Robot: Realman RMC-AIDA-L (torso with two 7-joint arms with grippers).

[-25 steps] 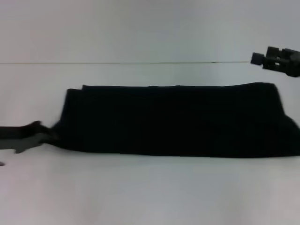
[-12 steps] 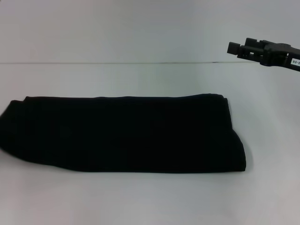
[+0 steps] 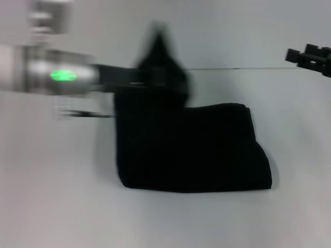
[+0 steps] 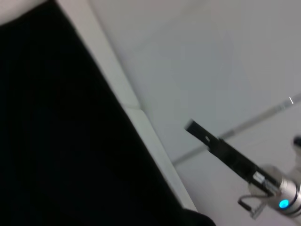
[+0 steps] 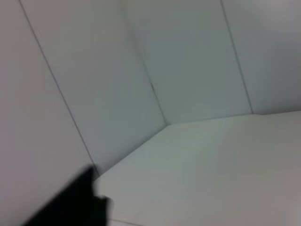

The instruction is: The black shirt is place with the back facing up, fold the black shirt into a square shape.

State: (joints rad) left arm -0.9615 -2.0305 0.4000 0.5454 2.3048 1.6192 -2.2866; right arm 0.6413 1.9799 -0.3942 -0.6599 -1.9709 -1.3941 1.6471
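Observation:
The black shirt (image 3: 207,150) lies on the white table (image 3: 62,206) as a folded band. Its left end is raised and carried over toward the right, bunched into a peak. My left gripper (image 3: 161,77) reaches in from the left at that raised end, shut on the cloth, and it shows blurred. In the left wrist view the black shirt (image 4: 61,132) fills the near side. My right gripper (image 3: 296,55) hovers at the far right, above the table and apart from the shirt; the right gripper (image 4: 195,128) also shows far off in the left wrist view.
The table meets a pale back wall (image 3: 248,31) just behind the shirt. Bare table surface lies in front of the shirt and to its left. The right wrist view shows only table, wall panels and a dark shape (image 5: 70,202) I cannot identify.
The left arm has come into view and lifted the shirt's left end, carrying it rightward, so the band on the table is now about half as long. The right gripper drew back to the right.

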